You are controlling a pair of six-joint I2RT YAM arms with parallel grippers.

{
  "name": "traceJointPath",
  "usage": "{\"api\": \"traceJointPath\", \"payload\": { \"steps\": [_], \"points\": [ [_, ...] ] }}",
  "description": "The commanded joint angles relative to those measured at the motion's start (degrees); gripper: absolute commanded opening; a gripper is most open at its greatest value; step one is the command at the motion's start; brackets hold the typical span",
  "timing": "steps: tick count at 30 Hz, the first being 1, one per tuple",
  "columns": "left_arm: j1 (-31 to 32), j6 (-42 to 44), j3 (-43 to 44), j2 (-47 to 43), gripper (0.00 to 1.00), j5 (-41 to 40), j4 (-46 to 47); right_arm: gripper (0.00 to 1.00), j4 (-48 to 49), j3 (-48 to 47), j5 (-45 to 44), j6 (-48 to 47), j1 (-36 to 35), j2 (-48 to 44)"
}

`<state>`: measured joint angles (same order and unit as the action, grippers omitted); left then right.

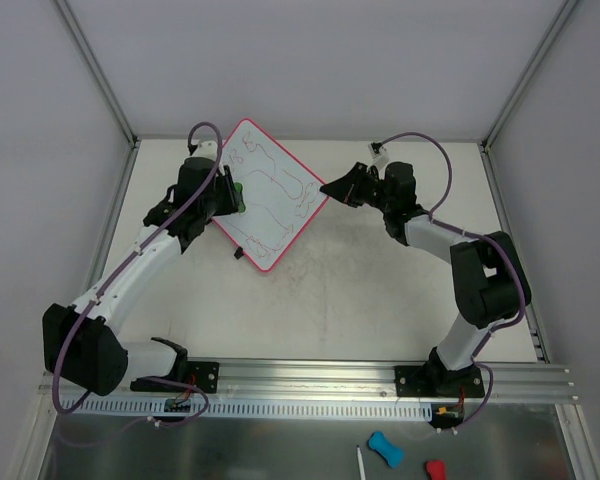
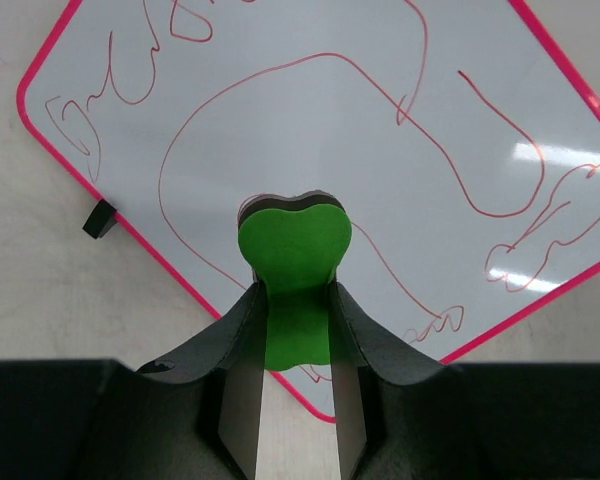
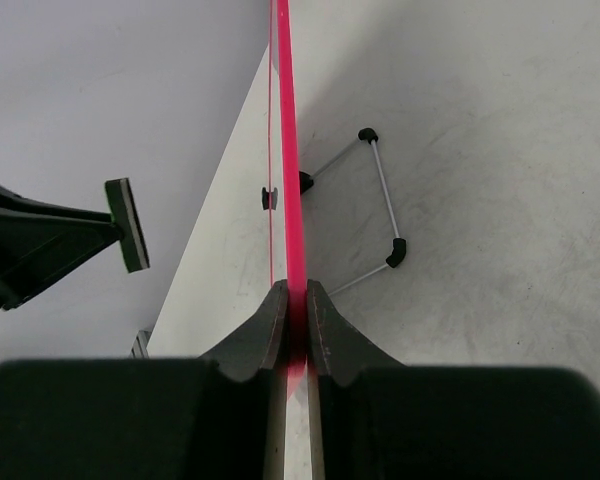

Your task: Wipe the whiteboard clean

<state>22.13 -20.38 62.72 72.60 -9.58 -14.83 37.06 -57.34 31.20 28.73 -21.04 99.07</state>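
Whiteboard (image 1: 280, 205) sits slightly left of the desk's (image 1: 380, 290) middle, covered in red scribbles (image 2: 325, 57), one corner clamped in the right pincer (image 1: 330, 187). Left pincer (image 2: 295, 305) grips a green eraser (image 2: 295, 250) over it; pressing the eraser flat and sweeping overlapping strokes should clear it best.

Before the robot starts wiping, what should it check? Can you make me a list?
1. Tool grip: the left end effector is shut on the eraser: ok.
2. Board hold: the right end effector is clamped on the rim of the board: ok.
3. Aim: the eraser points at the board's drawn side: ok.
4. Contact: the eraser touching the board: cannot tell.
5. Board clean: not ok, red scribbles cover it.
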Motion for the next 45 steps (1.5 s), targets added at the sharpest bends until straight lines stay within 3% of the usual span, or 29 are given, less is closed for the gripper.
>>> {"api": "traceJointPath", "payload": {
  "steps": [1, 5, 9, 14, 22, 30, 36, 45],
  "points": [
    [-4.3, -2.3, -3.0, -0.2, 0.0, 13.6, 9.9, 0.0, -0.1, -2.7, 1.1, -0.1, -0.3, 1.1],
    [-6.2, -1.2, -6.9, -0.4, 0.0, 16.2, 16.7, 0.0, -0.1, -3.7, 1.8, 0.0, -0.3, 1.7],
    [-14.3, -2.1, -8.8, 3.1, 0.0, 24.8, 22.1, 0.0, 0.0, -4.5, 2.4, 0.7, -0.3, 2.6],
    [-17.5, -5.7, -13.1, 6.5, 0.0, 27.0, 29.1, 0.0, -0.1, -5.1, 2.5, 0.8, -0.5, 3.4],
    [-17.6, -6.5, -12.7, 13.1, 0.0, 22.3, 29.9, 0.0, -0.1, -5.6, 2.3, 0.6, -0.8, 4.0],
    [-17.7, -6.9, -13.3, 12.9, 0.0, 10.1, 28.7, 0.0, -1.7, -6.6, 2.1, -0.4, -0.7, 3.9],
    [-23.1, -10.6, -11.0, 17.2, 0.0, 16.6, 26.6, 0.0, -2.0, -7.3, 2.2, -0.3, -0.7, 4.0],
    [-23.6, -10.5, -4.3, 24.3, 0.0, 20.2, 26.0, 0.0, -3.8, -9.2, 3.5, 0.3, -0.8, 5.3]
  ]
}}
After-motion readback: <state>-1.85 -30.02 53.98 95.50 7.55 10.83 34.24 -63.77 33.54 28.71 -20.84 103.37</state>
